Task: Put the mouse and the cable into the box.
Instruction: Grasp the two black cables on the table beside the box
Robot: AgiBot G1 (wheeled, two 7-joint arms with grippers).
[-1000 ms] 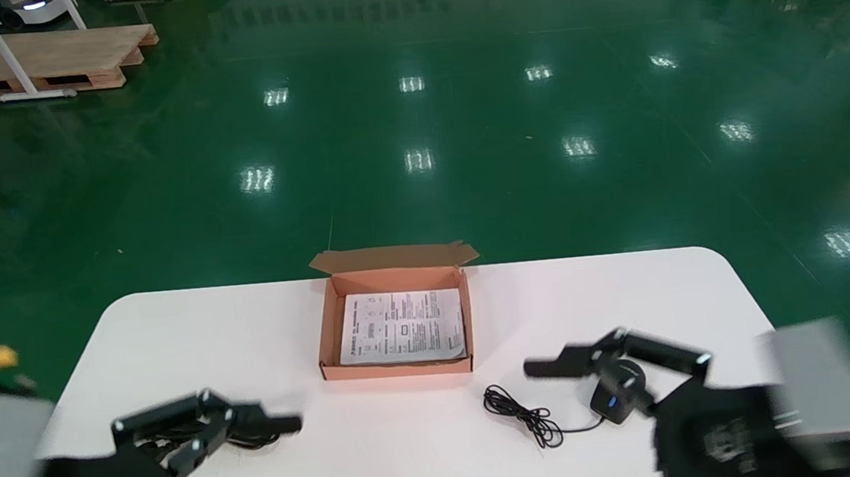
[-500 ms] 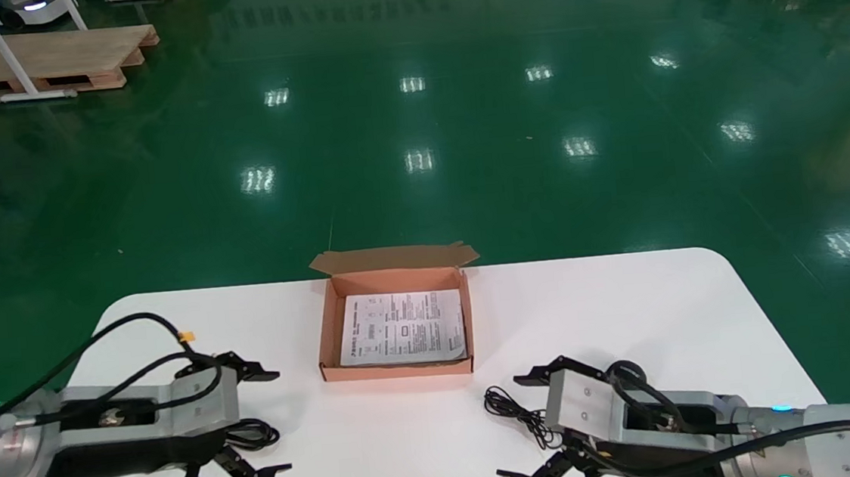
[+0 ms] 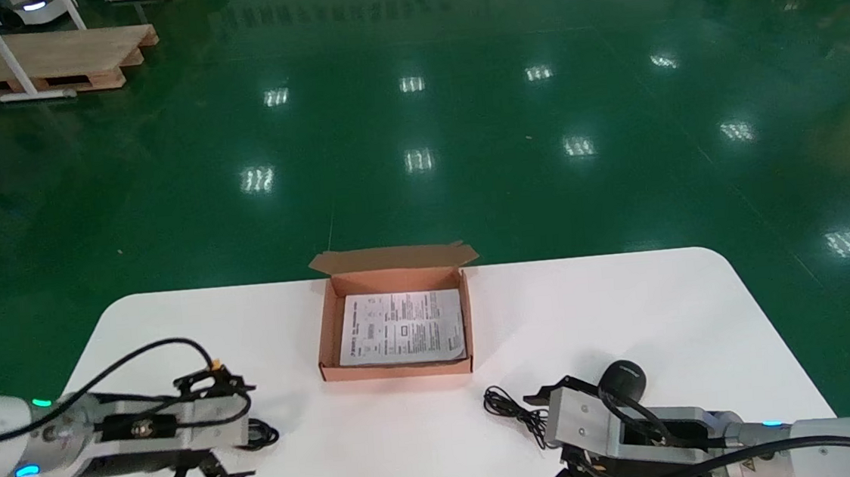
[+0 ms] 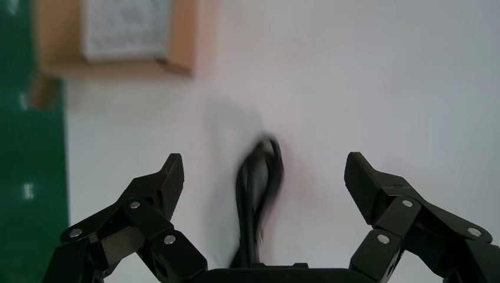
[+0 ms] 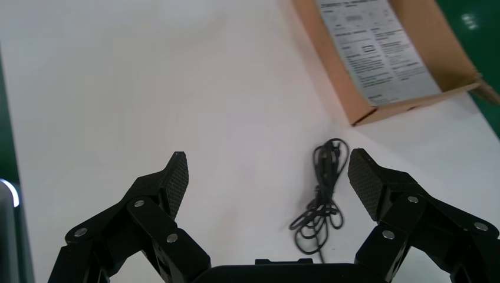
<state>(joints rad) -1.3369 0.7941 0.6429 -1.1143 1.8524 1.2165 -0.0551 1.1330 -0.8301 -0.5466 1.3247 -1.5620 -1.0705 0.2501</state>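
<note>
The left gripper [image 3: 247, 433] is low over the white surface [image 3: 627, 306], its fingers spread wide on either side of a coiled black cable [image 4: 259, 194]. The right gripper [image 3: 523, 445], fingers also wide, sits near the mouse's bundled cord [image 5: 321, 197]. The black mouse [image 3: 621, 375] lies beside its wrist. The open box [image 3: 397, 368], holding a printed sheet [image 3: 402, 327], stands farther back between the arms.

Left arm: in from 8 o'clock of the head view, forearm roughly level, wrist aimed toward 3 o'clock. Left gripper [image 3: 242, 433] low, fingers [image 4: 168, 180] spread wide.

Right arm: in from 4 o'clock, wrist aimed toward 9 o'clock. Right gripper [image 3: 525, 447] likewise spread wide, fingers [image 5: 174, 177] far apart. Its lower finger is partly cut off in the head view, so its tilt is uncertain.
</note>
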